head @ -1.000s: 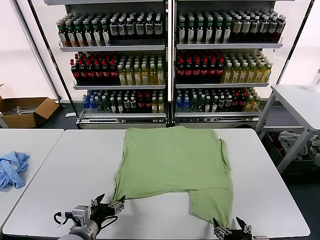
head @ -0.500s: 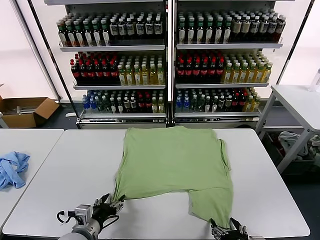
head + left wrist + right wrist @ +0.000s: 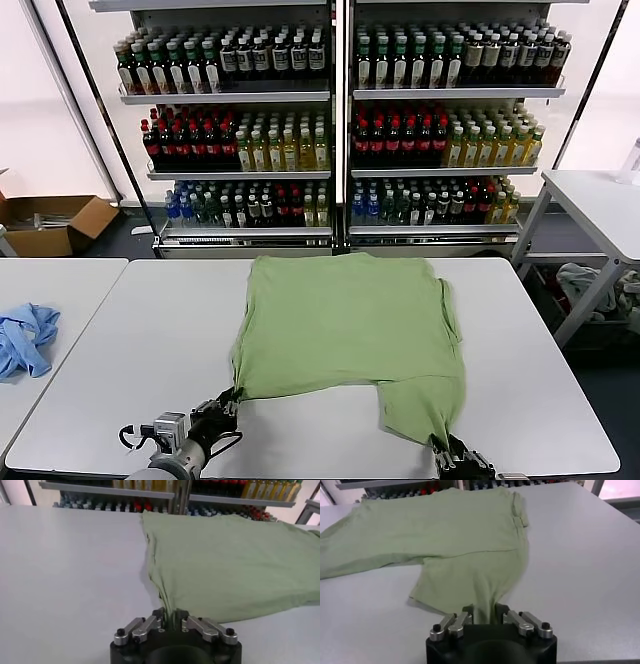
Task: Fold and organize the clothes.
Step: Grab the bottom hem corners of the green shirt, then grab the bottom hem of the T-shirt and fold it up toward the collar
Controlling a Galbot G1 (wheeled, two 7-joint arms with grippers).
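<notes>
Since a second ago, you see both grippers lower slightly at the shirt's near edge and close from wide open onto fabric.

In the head view, the green polo shirt (image 3: 350,340) lies spread on the white table (image 3: 130,350), its long axis running left to right, with the drink shelves (image 3: 340,130) beyond the far edge. A light blue cloth (image 3: 25,335) sits on the neighbouring table to your left, well apart, and a cardboard box (image 3: 55,222) is on the floor behind it. Nothing lies between the grippers and the shirt. The left gripper (image 3: 222,408) meets the near left corner; the right gripper (image 3: 447,450) meets the longer near right flap.

In the left wrist view, the left gripper (image 3: 170,621) is clenched on the shirt (image 3: 230,560) corner, fabric rising from between the fingers.

In the right wrist view, the right gripper (image 3: 484,616) pinches the flap's tip of the shirt (image 3: 450,535), which spreads away toward the shelves.
</notes>
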